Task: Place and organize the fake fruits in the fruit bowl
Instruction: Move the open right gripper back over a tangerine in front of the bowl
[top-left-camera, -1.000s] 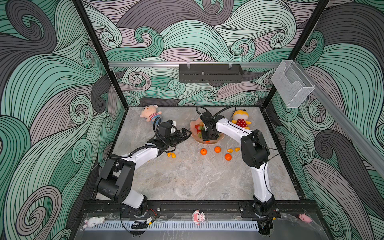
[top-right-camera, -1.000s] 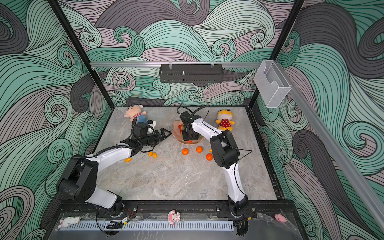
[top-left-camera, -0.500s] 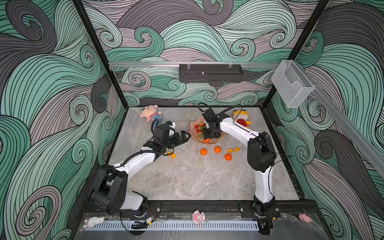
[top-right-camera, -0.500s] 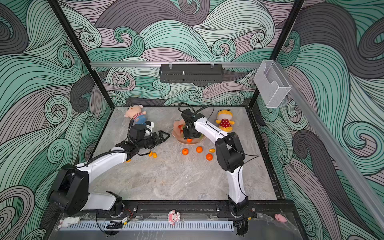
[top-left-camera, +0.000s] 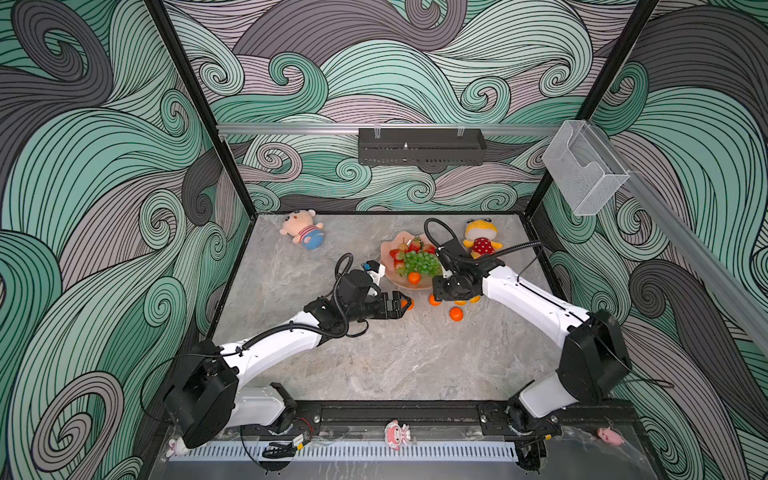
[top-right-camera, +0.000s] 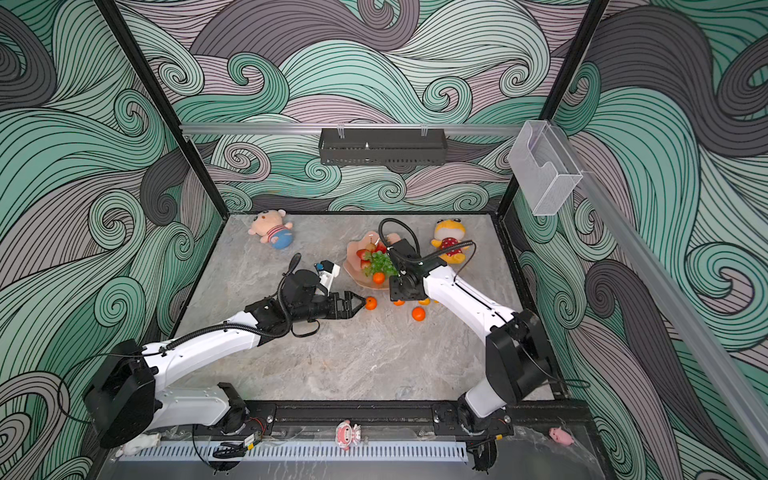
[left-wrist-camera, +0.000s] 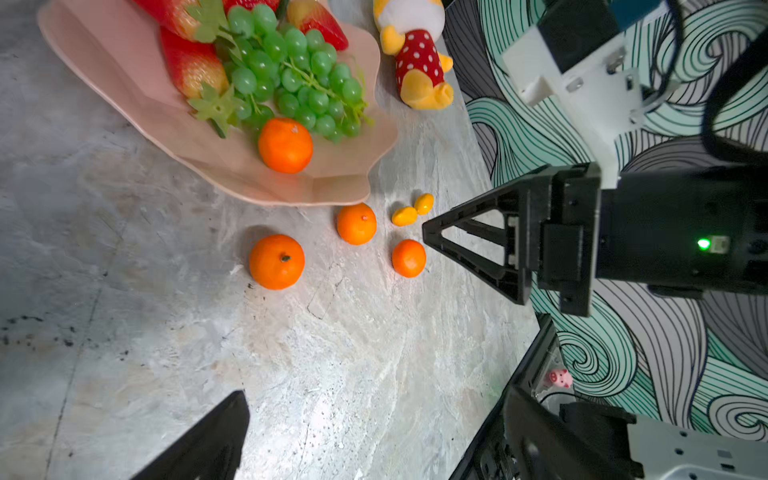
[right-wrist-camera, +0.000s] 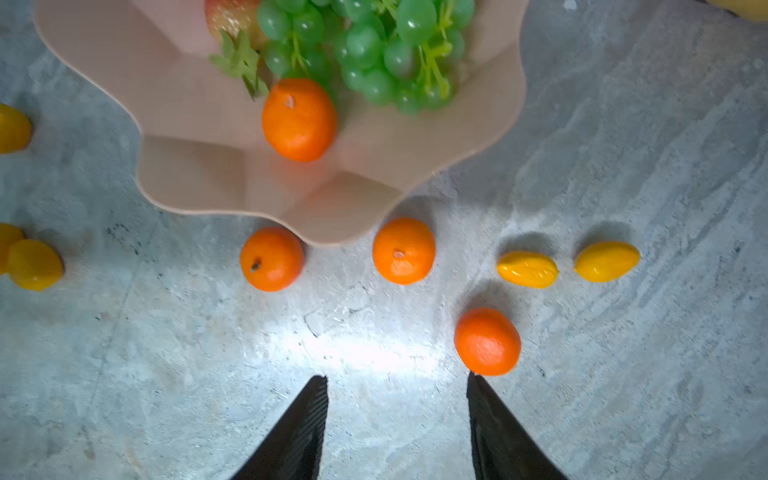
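The bowl is salmon-pink, grapes green, tangerines orange (walls: teal-grey swirls).

left pincer: spread wide, arm outstretched low | right pincer: jaws parted (tips aimed downward)

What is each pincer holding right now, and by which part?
Nothing is held. The left pincer is open, just short of a tangerine; the right pincer is open, with another tangerine lying outside its jaws.
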